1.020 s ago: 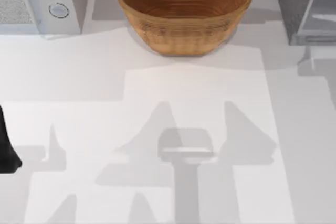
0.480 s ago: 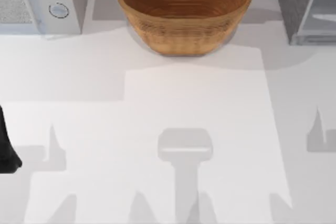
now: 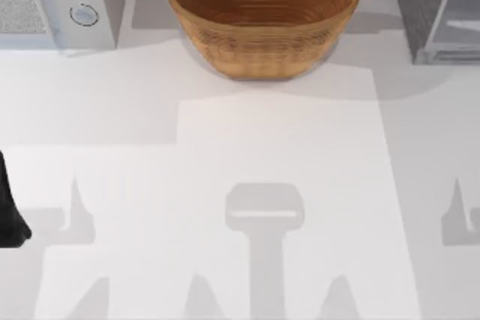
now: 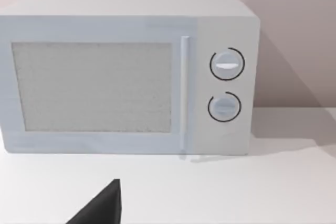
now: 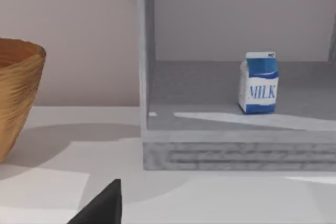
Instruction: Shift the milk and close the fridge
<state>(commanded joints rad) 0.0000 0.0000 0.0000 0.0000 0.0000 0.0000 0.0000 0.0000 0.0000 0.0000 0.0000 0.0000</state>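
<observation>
The milk (image 5: pixel 258 83) stands inside the open fridge (image 5: pixel 220 148). My right arm's shadow has slid nearer. I can't tell my hands' grip.

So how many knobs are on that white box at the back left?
2. Both sit on the white box right of its door handle: the upper knob, and the lower knob directly beneath it.

Grey box-like fridge (image 5: pixel 220 150) stands open-fronted; small blue-and-white milk carton (image 5: pixel 258 83) alone inside, room around it. Woven brown basket (image 3: pixel 263 14) flanks fridge.
</observation>
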